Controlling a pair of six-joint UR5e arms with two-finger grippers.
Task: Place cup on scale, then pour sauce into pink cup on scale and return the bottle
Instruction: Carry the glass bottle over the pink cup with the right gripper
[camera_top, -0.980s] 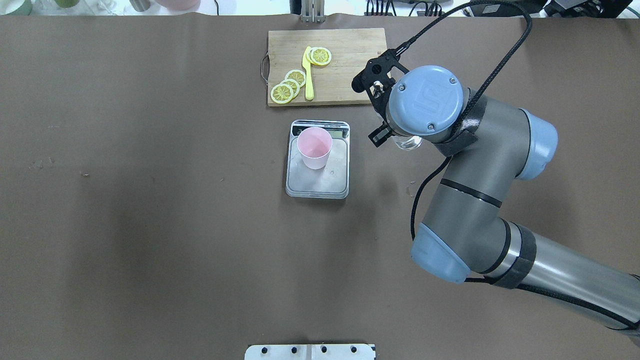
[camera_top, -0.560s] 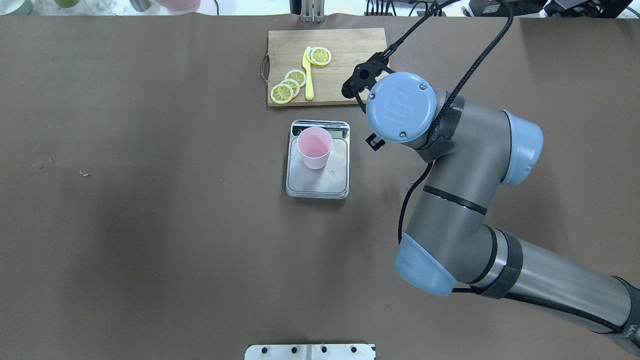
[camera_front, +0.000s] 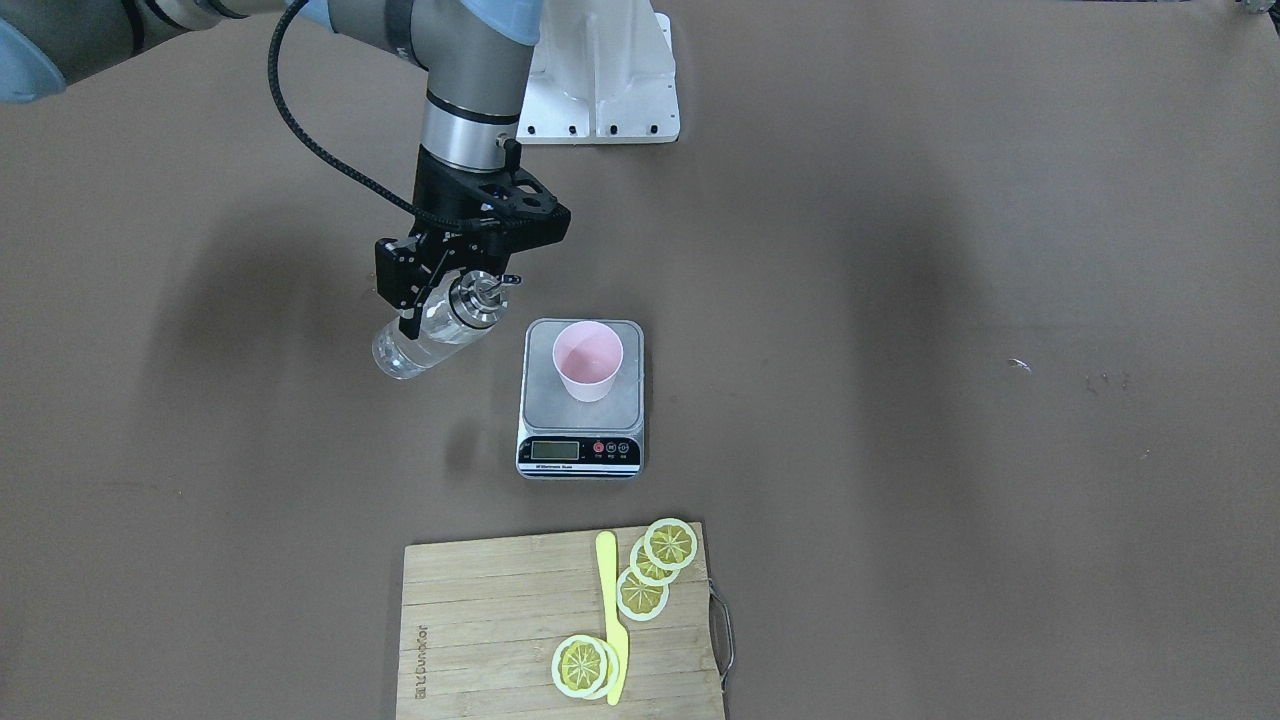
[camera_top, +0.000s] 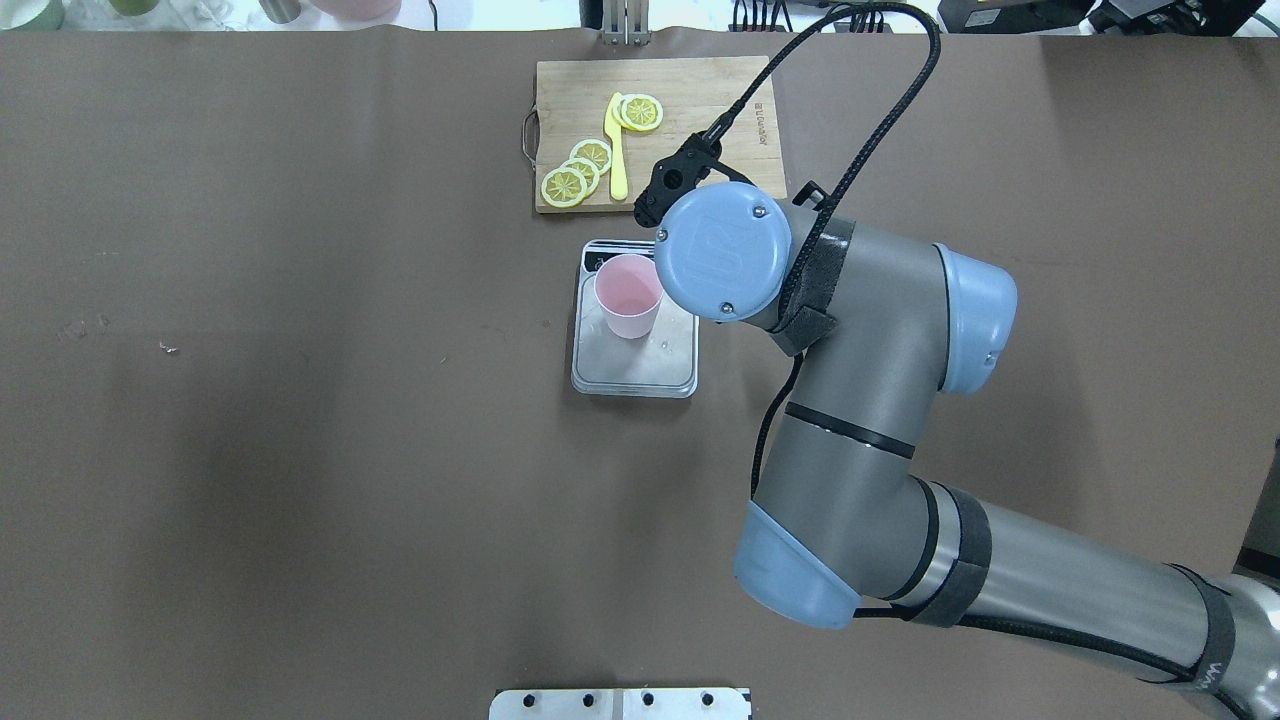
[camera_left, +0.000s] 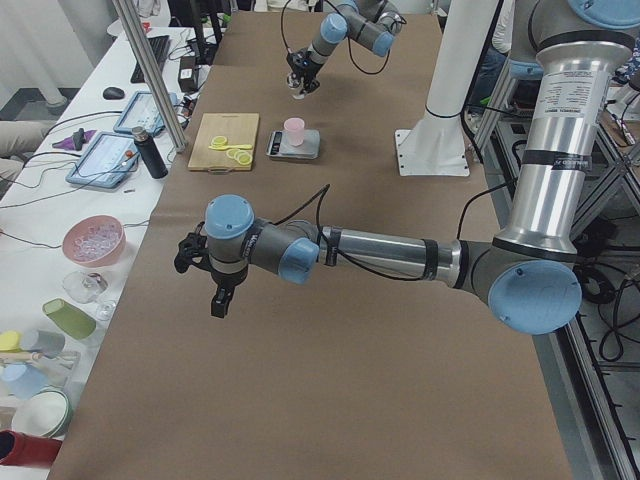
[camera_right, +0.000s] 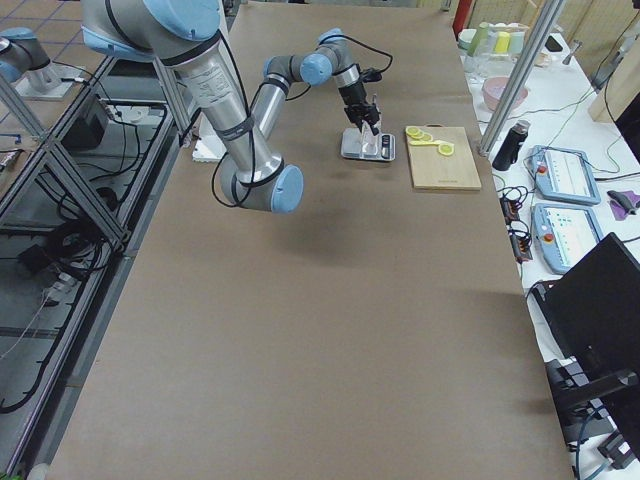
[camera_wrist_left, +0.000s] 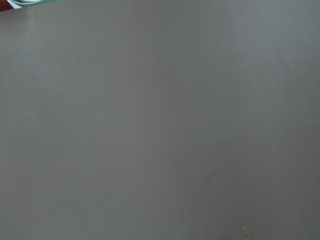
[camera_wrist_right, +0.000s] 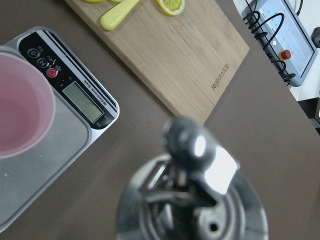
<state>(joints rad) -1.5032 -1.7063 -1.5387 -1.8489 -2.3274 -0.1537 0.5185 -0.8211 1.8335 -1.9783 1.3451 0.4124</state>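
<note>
The pale pink cup (camera_front: 588, 362) stands upright on the grey platform of the scale (camera_front: 545, 402), toward its display end. My right gripper (camera_front: 452, 300) is shut on the clear glass bottle (camera_front: 425, 340), held tilted in the air just beside the scale, its chrome spout cap (camera_wrist_right: 196, 200) pointing toward the cup (camera_wrist_right: 20, 120). Clear sauce shows in the bottle's low end (camera_front: 400, 358). In the overhead view my right wrist hides bottle and gripper and overlaps the scale (camera_top: 640, 362) next to the cup (camera_top: 628, 295). My left gripper (camera_left: 215, 298) hangs over bare table far away; I cannot tell its state.
A wooden cutting board (camera_top: 700, 100) with lemon slices (camera_top: 578, 170) and a yellow knife (camera_top: 617, 150) lies just beyond the scale. The robot's white base (camera_front: 600, 80) stands behind it. Brown table stretches wide on both sides.
My right arm has swung toward the scale with the bottle; its wrist now covers the scale's edge beside the cup. The cup and scale have not moved.
</note>
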